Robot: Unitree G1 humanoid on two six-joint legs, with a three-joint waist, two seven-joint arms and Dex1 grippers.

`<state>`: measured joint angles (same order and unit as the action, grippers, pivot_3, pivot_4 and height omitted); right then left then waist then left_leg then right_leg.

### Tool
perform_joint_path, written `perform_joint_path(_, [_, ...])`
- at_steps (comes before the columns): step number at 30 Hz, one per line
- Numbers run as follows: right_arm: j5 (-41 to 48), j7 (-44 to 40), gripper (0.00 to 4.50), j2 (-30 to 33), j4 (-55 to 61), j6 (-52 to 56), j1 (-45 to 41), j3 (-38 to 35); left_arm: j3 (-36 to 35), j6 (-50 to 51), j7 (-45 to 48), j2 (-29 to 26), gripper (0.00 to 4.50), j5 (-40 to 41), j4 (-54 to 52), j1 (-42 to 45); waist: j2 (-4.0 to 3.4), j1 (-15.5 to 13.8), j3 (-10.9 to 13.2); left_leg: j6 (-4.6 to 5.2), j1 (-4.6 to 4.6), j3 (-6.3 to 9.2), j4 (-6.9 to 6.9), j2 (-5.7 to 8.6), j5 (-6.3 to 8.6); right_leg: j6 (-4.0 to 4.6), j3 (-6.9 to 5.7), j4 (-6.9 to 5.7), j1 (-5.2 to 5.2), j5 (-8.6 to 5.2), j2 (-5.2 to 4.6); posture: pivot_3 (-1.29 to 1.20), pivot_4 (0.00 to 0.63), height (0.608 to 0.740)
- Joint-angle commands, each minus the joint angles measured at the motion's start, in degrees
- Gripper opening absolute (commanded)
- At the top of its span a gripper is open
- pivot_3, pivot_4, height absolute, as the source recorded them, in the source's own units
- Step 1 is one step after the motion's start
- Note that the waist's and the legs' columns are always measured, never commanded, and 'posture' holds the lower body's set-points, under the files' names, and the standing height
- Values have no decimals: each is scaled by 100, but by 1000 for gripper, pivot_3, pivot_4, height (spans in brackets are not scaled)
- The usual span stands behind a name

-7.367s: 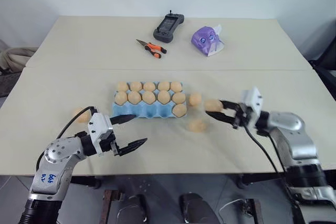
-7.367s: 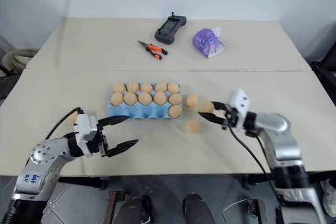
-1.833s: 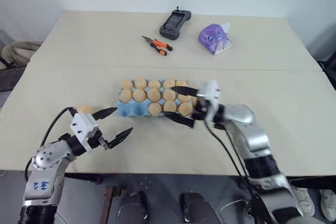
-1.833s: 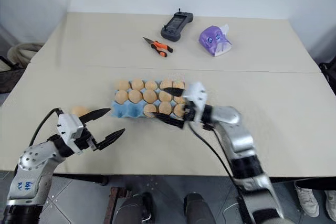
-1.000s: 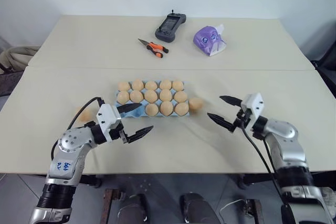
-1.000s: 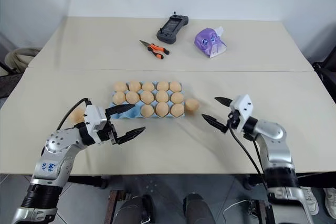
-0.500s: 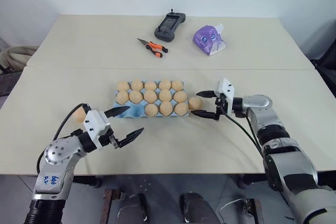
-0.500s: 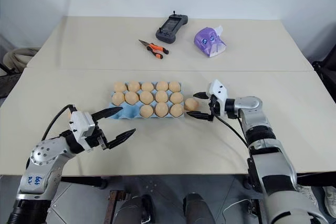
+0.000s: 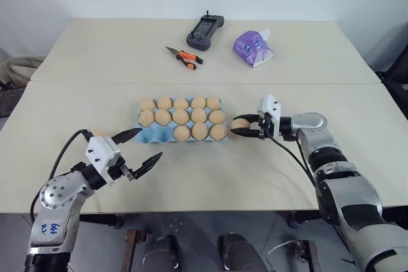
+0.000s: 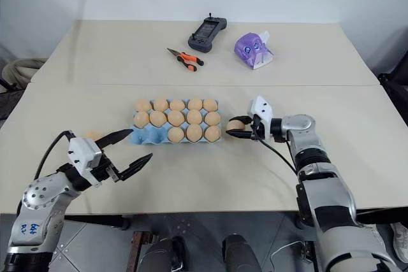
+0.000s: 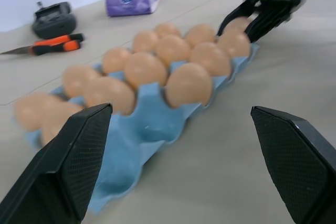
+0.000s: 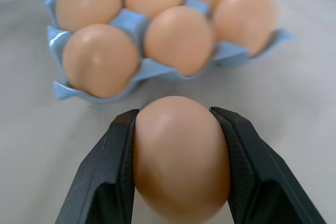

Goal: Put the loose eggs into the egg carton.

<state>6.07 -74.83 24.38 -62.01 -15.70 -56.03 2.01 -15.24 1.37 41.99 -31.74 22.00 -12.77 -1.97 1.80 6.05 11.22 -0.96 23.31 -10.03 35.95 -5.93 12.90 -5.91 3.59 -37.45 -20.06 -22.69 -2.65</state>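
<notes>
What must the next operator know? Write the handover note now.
Right gripper: shut on an egg, just off the carton's right end.
Left gripper: open, holding nothing, by the carton's front left corner.
Done: thirteen cups filled.
Left: two front-left cups are bare. Place the held egg, then fetch the last loose egg on the table beside the left arm.
</notes>
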Motion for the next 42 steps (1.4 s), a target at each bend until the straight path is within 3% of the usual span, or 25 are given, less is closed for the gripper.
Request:
perform_joint_path(1, [255,-137,1765,-38,854,332,-178,-92,-452,-85,-122,-34,4500,134,25,-175,-1,52,1,-2,0,-1,0,-4,1,0,2,0,0,0,-1,0,150,740])
perform_joint_path(4, [357,54,1765,-365,1735,915,-114,51,-730,-69,-172,-21,4500,201,131,-325,-1,104,1,-12,-2,1,-4,-13,-2,7,-1,-6,-3,-3,8,0,150,740])
perform_joint_path(10, [228,1116,1765,-1823,3365,2286,-37,750,-1116,-94,-246,34,4500,271,199,-709,-1,228,1,-42,10,1,-34,-28,-20,27,0,-38,-50,-14,18,0,150,740])
perform_joint_path(16, [-302,1847,1765,-2441,2934,2293,-191,1308,-1106,-149,-446,212,4500,208,-66,-978,14,164,-5,-40,27,10,-41,-10,-21,38,-22,-31,-56,-21,4,0,150,740])
perform_joint_path(21, [-330,1948,1765,-2662,2681,2345,-280,1364,-1086,-164,-598,316,4500,204,-242,-1137,23,187,-7,-39,30,8,-42,-8,-21,36,-22,-30,-58,-19,-1,0,150,740])
perform_joint_path(26, [-222,1955,3466,-2828,2646,2292,-301,1299,-1027,-134,-717,397,4500,202,-407,-1197,23,202,-7,-54,26,10,-64,-9,-29,46,-22,-31,-65,-24,9,0,150,740])
perform_joint_path(29, [-23,1867,4459,-2784,3018,2461,-224,1174,-1032,-114,-758,422,4500,227,-459,-1216,23,201,-7,-57,31,8,-70,-11,-29,49,-20,-30,-75,-26,14,0,150,740])
perform_joint_path(37, [779,975,4459,-1489,4689,2347,934,693,-1190,-103,-751,352,4500,285,-401,-1316,33,113,-13,-55,52,16,-72,-15,-30,50,-27,-20,-86,-27,7,0,150,740])
perform_joint_path(42, [931,872,4459,-586,5116,1488,2011,139,-1274,15,-684,288,4500,368,-408,-1403,33,41,-13,-52,50,16,-71,3,-29,48,-27,-11,-80,-26,9,0,150,740])
